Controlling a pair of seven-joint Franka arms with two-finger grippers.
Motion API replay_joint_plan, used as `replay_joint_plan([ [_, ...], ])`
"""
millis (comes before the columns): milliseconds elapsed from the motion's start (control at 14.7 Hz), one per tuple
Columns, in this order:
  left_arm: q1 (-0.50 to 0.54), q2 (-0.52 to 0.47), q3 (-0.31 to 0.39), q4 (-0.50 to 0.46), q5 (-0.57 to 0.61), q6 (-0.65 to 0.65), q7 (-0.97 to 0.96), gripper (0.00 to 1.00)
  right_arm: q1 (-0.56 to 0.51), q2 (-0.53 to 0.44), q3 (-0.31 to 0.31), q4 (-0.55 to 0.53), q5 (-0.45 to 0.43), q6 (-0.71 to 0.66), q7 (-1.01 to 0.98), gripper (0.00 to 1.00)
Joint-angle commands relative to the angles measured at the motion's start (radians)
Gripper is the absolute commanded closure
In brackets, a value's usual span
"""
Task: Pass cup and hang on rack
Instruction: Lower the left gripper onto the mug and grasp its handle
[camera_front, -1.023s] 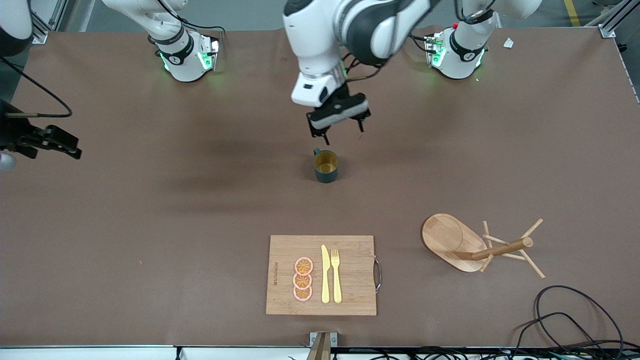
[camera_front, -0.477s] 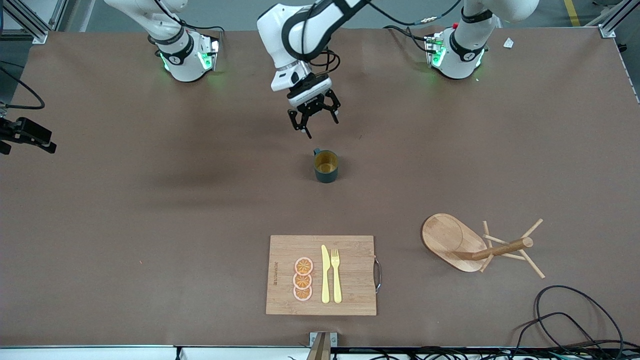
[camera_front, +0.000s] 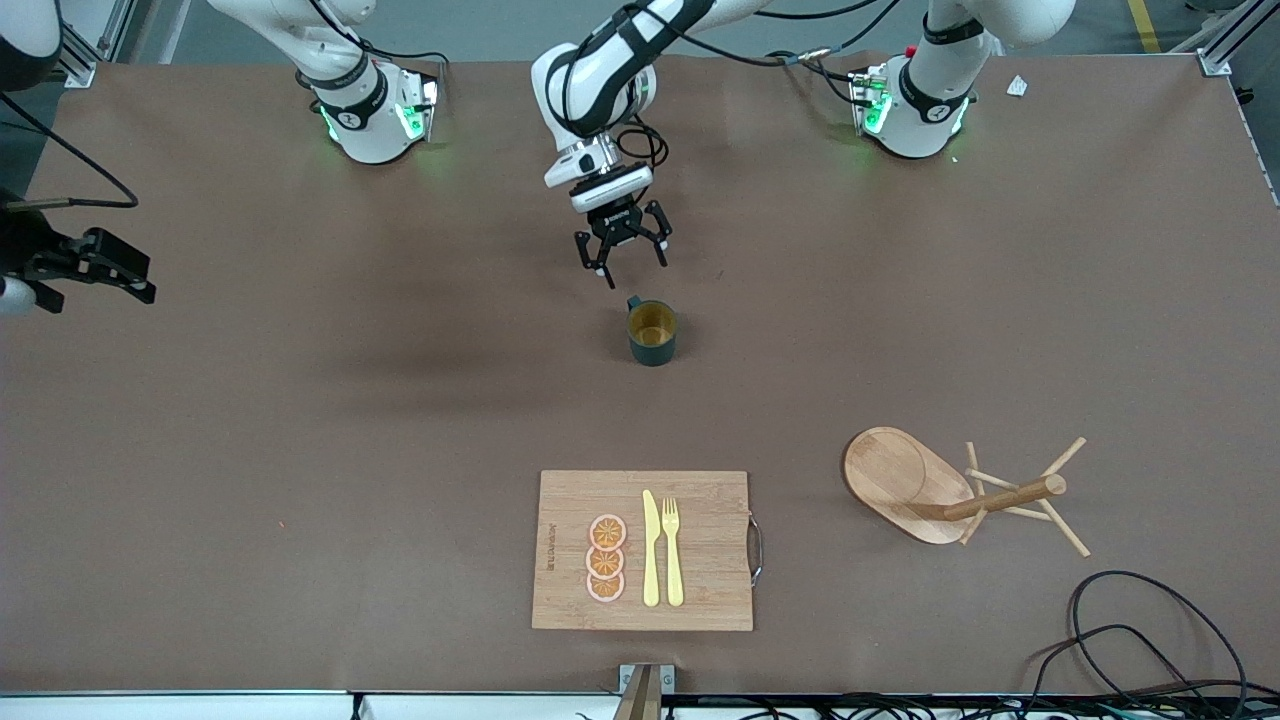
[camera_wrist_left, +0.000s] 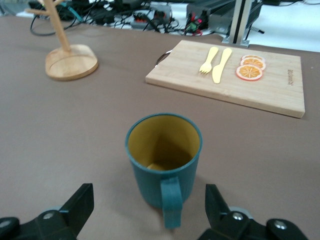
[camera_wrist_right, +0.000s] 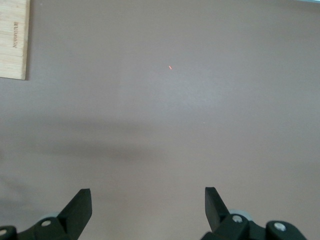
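The teal cup (camera_front: 652, 333) stands upright near the table's middle, yellowish inside, its handle turned toward the robots' bases. My left gripper (camera_front: 632, 268) is open and empty, low over the table just on the bases' side of the cup. In the left wrist view the cup (camera_wrist_left: 164, 160) sits just ahead of the gripper (camera_wrist_left: 148, 196), handle toward it, not between the fingers. The wooden rack (camera_front: 900, 480) stands nearer the front camera, toward the left arm's end; it also shows in the left wrist view (camera_wrist_left: 70, 60). My right gripper (camera_front: 125, 282) waits open over the right arm's end of the table (camera_wrist_right: 148, 197).
A bamboo cutting board (camera_front: 710, 540) with orange slices, a yellow knife and a fork lies near the front edge; it also shows in the left wrist view (camera_wrist_left: 272, 97). Black cables (camera_front: 1130, 620) loop at the front corner by the rack.
My left gripper has come down and closer to the cup, staying open. My right gripper shifted slightly at the table's end. The cup and rack have not moved.
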Motion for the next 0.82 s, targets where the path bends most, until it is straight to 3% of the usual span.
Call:
replay_joint_plan([
  [0, 0.001, 0.035, 0.004, 0.016, 0.079, -0.001, -0.018, 0.05, 0.011, -0.050, -0.002, -0.053, -0.007, 0.016, -0.002, 0.00],
  [409, 0.002, 0.117, 0.004, 0.077, 0.144, -0.001, -0.083, 0.16, 0.026, -0.073, -0.008, -0.076, -0.009, 0.021, 0.001, 0.00],
  [750, 0.002, 0.124, 0.006, 0.078, 0.147, -0.001, -0.074, 0.49, 0.028, -0.087, -0.008, -0.095, -0.009, 0.035, 0.001, 0.00],
])
